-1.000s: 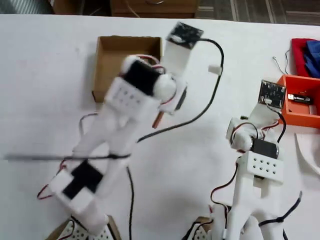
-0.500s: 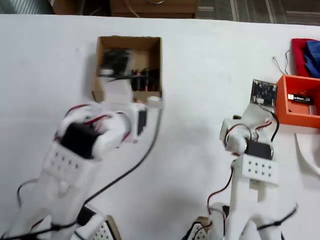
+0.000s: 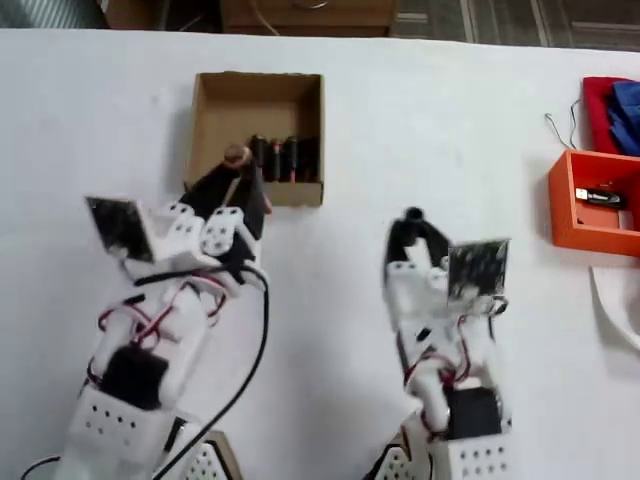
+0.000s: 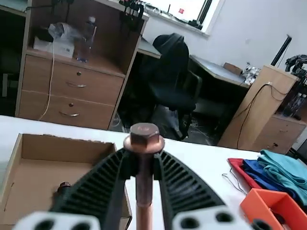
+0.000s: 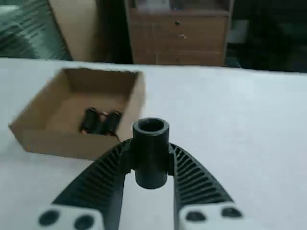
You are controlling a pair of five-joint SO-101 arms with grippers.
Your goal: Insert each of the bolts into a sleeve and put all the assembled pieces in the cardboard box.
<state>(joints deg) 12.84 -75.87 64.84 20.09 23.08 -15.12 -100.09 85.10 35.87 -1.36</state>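
My left gripper (image 4: 142, 165) is shut on a copper bolt (image 4: 144, 143), hex head up between the black ribbed fingers; from above the bolt (image 3: 237, 156) sits at the near edge of the cardboard box (image 3: 213, 95). My right gripper (image 5: 150, 160) is shut on a black sleeve (image 5: 150, 143), its open bore facing up; in the high view the sleeve (image 3: 412, 215) is over the table to the right of the box. Several dark assembled pieces (image 3: 283, 157) lie inside the box (image 5: 33, 120), along its near wall.
An orange tray (image 3: 590, 205) with a small dark item stands at the right edge, red and blue cloth (image 3: 610, 110) behind it. Cables trail from both arms at the near side of the table (image 3: 450, 110).
Both arms swung round. The left one came off the box area and now holds the bolt upright by the box's near edge; the right gripper turned and moved left with the sleeve.
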